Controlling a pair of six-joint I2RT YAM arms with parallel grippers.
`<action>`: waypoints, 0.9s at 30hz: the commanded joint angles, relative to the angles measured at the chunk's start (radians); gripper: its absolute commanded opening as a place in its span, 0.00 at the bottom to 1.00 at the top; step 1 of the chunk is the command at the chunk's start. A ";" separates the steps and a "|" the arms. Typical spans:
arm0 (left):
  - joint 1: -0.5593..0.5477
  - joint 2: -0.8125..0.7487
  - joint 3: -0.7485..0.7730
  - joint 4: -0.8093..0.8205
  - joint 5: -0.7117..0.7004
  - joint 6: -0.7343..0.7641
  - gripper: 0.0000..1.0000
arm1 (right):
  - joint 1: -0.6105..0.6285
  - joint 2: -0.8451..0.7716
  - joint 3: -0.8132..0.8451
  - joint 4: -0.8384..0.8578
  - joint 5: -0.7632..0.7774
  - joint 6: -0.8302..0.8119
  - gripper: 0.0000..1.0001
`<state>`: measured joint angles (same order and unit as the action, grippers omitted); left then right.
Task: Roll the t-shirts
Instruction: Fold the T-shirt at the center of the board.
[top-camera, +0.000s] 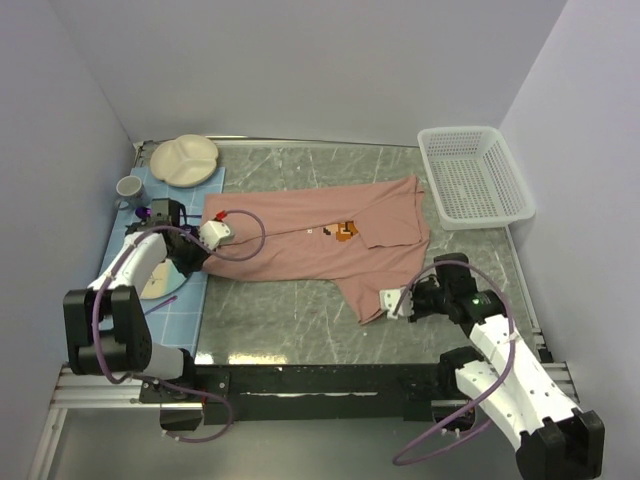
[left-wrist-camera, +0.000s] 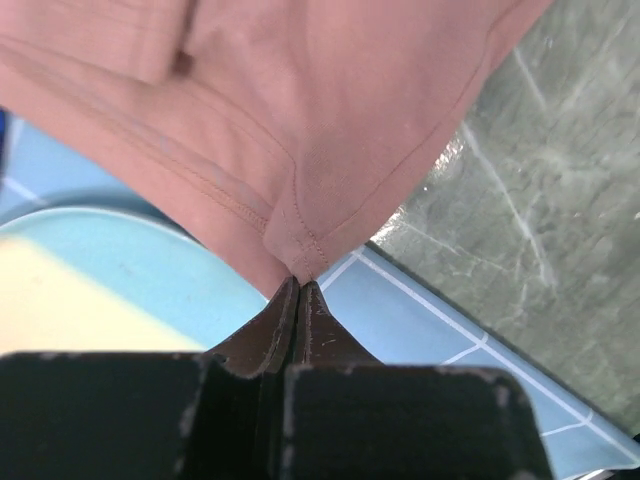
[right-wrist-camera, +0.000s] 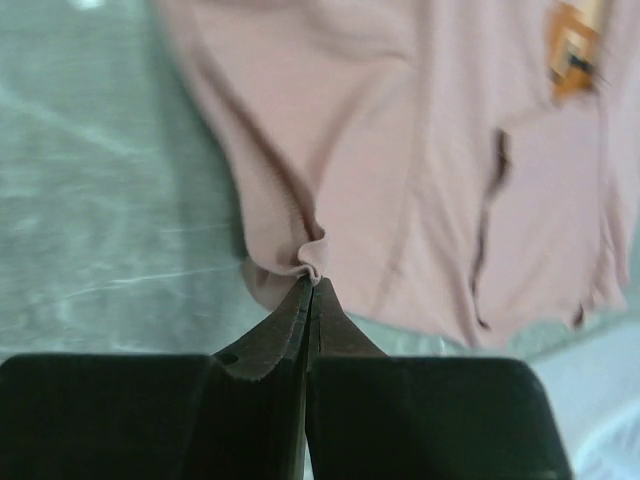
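1. Grey marbled worktop (top-camera: 300, 320), enclosed by pale walls, is seen carrying everything.
2. A hemmed corner of the pink t-shirt (top-camera: 290, 245) is clamped between the closed fingers of the left gripper (left-wrist-camera: 300, 288), above the blue mat (top-camera: 190, 305).
3. A bunched fold at the shirt's near right corner is pinched tight by the right gripper (right-wrist-camera: 311, 285).
4. The t-shirt is spread across the middle of the worktop between both grippers, with its small orange-brown print (top-camera: 345, 231) turned upward.
5. A white basket (top-camera: 470, 175) is placed at the far right.
6. A cream divided plate (top-camera: 185, 158) and a mug (top-camera: 130, 187) are set at the far left.
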<state>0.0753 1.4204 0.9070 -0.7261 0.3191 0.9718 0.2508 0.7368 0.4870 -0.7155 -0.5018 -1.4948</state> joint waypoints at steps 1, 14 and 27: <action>0.003 -0.055 0.006 -0.006 0.047 -0.074 0.01 | -0.008 0.003 0.076 0.184 0.101 0.293 0.00; 0.003 -0.048 0.096 0.033 0.029 -0.238 0.01 | -0.059 0.301 0.363 0.459 0.201 0.671 0.00; 0.004 0.107 0.204 0.151 -0.032 -0.516 0.01 | -0.097 0.630 0.616 0.586 0.267 0.815 0.00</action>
<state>0.0753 1.4788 1.0409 -0.6361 0.3050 0.5720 0.1654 1.2907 1.0012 -0.2230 -0.2756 -0.7517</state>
